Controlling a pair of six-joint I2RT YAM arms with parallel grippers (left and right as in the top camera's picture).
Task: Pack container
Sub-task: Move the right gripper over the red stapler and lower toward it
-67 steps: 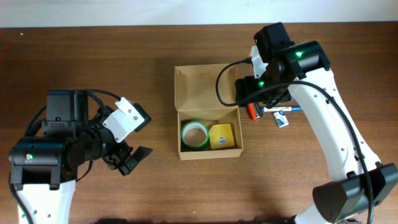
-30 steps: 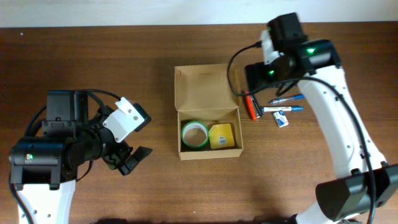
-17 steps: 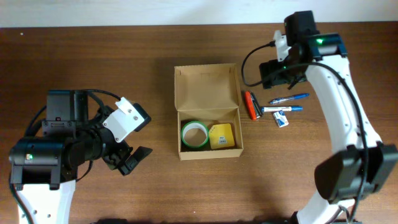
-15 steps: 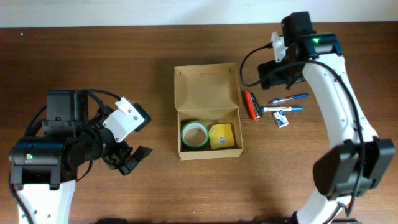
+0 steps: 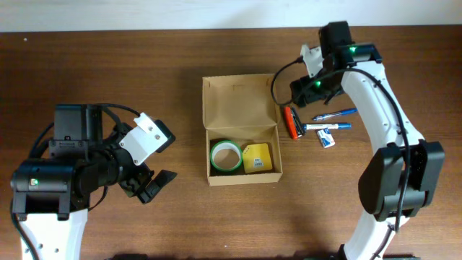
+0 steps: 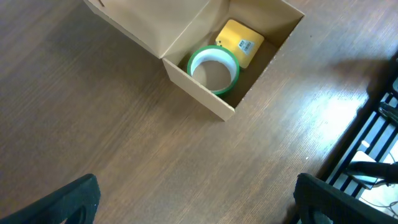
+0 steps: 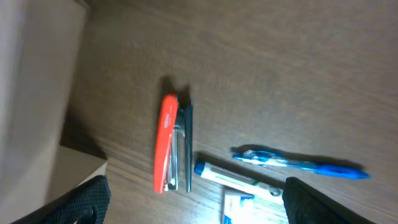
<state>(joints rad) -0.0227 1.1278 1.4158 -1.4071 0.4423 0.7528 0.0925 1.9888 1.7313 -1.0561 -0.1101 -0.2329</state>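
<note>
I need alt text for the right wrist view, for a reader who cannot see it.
A red stapler lies on a brown wooden table, between a cardboard box at the picture's left edge and a blue pen.

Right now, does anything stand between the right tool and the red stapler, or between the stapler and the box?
Nothing visible. The right tool hangs open over the stapler, only bare table lies between stapler and box, and the box stands open.

Overhead looks straight down on everything; left wrist shares the container (image 5: 238, 101); right wrist, nearer, the stapler (image 7: 166, 142)
</note>
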